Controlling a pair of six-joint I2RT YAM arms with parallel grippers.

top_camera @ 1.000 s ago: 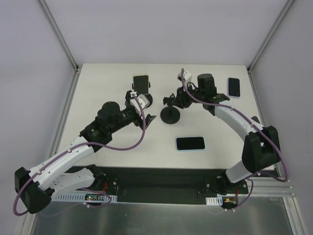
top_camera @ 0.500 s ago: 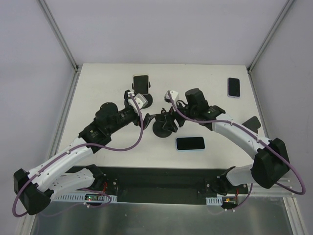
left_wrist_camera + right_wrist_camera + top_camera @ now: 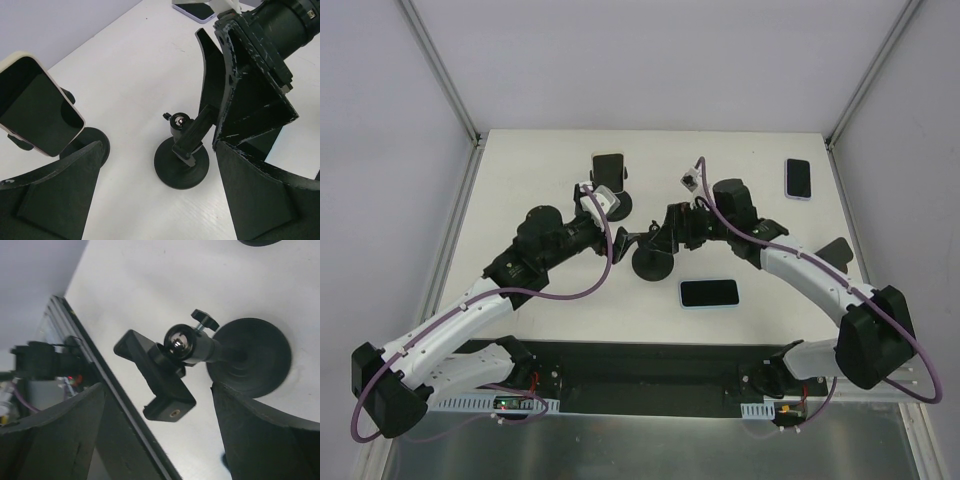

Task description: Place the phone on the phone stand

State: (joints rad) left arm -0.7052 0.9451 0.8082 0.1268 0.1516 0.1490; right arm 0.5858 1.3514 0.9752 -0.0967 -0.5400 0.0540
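left gripper (image 3: 157,145) gapes wide w/ nothing in it, hovering at abt 9 o'clock of the empty phone stand (image 3: 653,260). at that gripper's 12 o'clock a second stand (image 3: 617,205) already carries a pale-cased phone (image 3: 609,169), propped at a tilt. the empty phone stand is mid-table: round matte blk base, short stem, shiny ball joint (image 3: 179,341) w/ a small thumb screw, and a flat blk clamp bar (image 3: 156,375) tipped toward the left arm. right gripper (image 3: 157,385) sits at the stand's 1 o'clock, fingers spread wide either side of the clamp bar, gripping nothing afaict. the phone (image 3: 709,293) lies flat & screen-up at the stand's 4 o'clock, near but apart: glossy blk glass, pale rim, rounded corners. a lilac-cased phone (image 3: 799,178) lies at table 2 o'clock. prob step: stand is still being set, phone not yet picked. next move needs the right gripper to close on the stand's clamp again to adjust it; after that, pick up the thin slab, hard since it's flush on the table, then seat it in the clamp w/o tipping the stand.
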